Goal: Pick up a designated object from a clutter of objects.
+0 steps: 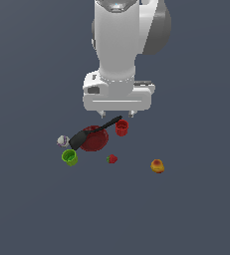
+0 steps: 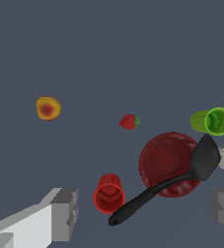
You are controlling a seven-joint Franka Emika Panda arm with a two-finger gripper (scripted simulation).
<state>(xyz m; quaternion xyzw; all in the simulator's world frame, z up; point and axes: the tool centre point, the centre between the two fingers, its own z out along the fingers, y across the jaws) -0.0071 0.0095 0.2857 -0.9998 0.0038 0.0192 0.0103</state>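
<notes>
A plain dark grey-blue floor [image 1: 196, 214] fills the scene, with a small scatter of items lying near its middle. The white arm hangs above them, and its gripper [image 1: 117, 114] points down with the two short fingertips set wide apart, nothing between them. In the wrist view the two grey fingers [image 2: 65, 214] stand at opposite edges, far from each other and empty.

The red cup [image 1: 121, 127] stands upright just under the gripper, slightly toward the exterior view's right fingertip, its open rim facing up. In the wrist view the cup [image 2: 108, 194] sits between the fingers, nearer to one than the other, not touching either.

The dark red bowl [image 1: 93, 139] lies beside the cup on the exterior view's left. The black utensil [image 1: 94, 131] rests across the bowl, its handle tip close beside the cup and its broad end over the bowl's far rim. The green cup [image 1: 69, 158] stands upright beyond the bowl, near a small whitish-purple item [image 1: 62, 141]. The strawberry [image 1: 111, 159] sits apart, and the orange-yellow fruit [image 1: 157, 166] lies well off on the exterior view's right.
</notes>
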